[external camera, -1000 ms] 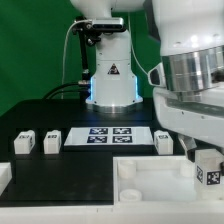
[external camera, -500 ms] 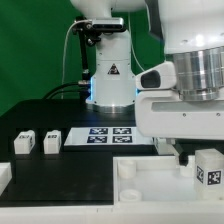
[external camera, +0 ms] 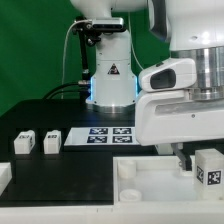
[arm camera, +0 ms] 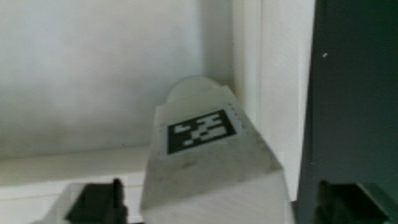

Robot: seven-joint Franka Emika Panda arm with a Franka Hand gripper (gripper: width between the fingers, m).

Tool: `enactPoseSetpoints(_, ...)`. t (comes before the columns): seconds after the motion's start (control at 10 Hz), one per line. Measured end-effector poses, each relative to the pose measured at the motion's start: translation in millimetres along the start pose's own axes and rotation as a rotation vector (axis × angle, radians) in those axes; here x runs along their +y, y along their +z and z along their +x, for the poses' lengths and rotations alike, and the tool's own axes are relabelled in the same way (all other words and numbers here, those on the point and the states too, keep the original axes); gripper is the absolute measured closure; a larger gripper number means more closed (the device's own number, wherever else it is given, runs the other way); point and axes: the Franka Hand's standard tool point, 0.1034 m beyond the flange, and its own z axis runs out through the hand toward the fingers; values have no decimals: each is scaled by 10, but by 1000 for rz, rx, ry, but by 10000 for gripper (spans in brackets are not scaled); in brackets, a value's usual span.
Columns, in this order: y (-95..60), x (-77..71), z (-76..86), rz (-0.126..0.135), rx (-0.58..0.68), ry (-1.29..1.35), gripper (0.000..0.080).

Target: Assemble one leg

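A leg (external camera: 208, 168), a small white block with a square marker, stands upright at the tray's (external camera: 150, 178) corner on the exterior view's right. My gripper (external camera: 203, 158) hangs over it with a finger on each side. In the wrist view the leg (arm camera: 214, 140) sits between my two dark fingertips (arm camera: 98, 203), with a narrow gap on both sides, so the gripper (arm camera: 214, 208) is open around it. Two more legs (external camera: 24, 143) (external camera: 51, 142) stand on the black table at the exterior view's left. The fourth leg is hidden.
The marker board (external camera: 108, 136) lies flat behind the tray. The robot base (external camera: 110, 80) stands at the back centre. My wide white hand (external camera: 185, 110) covers the right part of the table. A white piece (external camera: 4, 178) shows at the left edge.
My hand has turned about its vertical axis above the leg and now hides the leg that stood right of the marker board. The leg at the tray corner has kept its place and facing.
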Motion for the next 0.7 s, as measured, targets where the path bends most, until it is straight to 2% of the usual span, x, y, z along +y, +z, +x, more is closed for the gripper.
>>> enactPoseSetpoints(0.1, 1, -4, -1, 1, 0, 51, 409)
enactPoseSetpoints(0.2, 2, 17, 0, -2, 0, 136, 504)
enactPoseSetpoints(0.4, 3, 33, 1, -2, -1, 310, 504)
enactPoseSetpoints(0.6, 3, 46, 3, -5, -1, 681, 504)
enactPoseSetpoints(0.7, 4, 57, 2, 2, -8, 880, 504)
